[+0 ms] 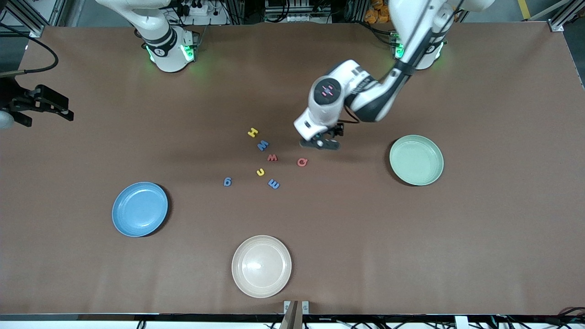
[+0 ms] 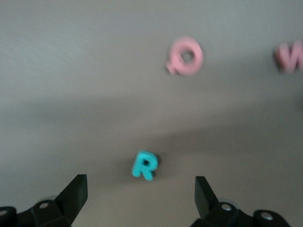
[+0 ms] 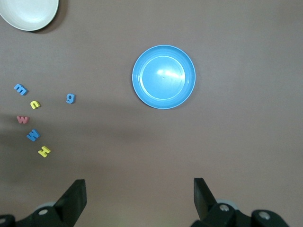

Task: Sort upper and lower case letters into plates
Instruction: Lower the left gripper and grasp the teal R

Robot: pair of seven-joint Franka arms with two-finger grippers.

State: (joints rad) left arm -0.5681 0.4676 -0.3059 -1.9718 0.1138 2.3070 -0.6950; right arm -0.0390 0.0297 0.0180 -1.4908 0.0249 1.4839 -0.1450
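A cream plate [image 1: 261, 266] sits at lower centre, the blue plate [image 1: 140, 209] and green plate [image 1: 416, 160] above it. Letters [image 1: 267, 160] cluster mid-frame. The left gripper [image 1: 321, 143] hangs wide-jawed over a teal R [image 2: 144, 165]. The right gripper [image 3: 139, 198], jaws wide, is at the left edge of the front view.

1. A cream-beige plate [image 1: 261, 266], round and shallow, sits empty near the table's front-camera edge, nearer that camera than the scattered toy letters.
2. The brown table [image 1: 480, 228] carries everything in view.
3. Black cables [image 1: 292, 11] and metal framing line the table's edge by the robot bases.
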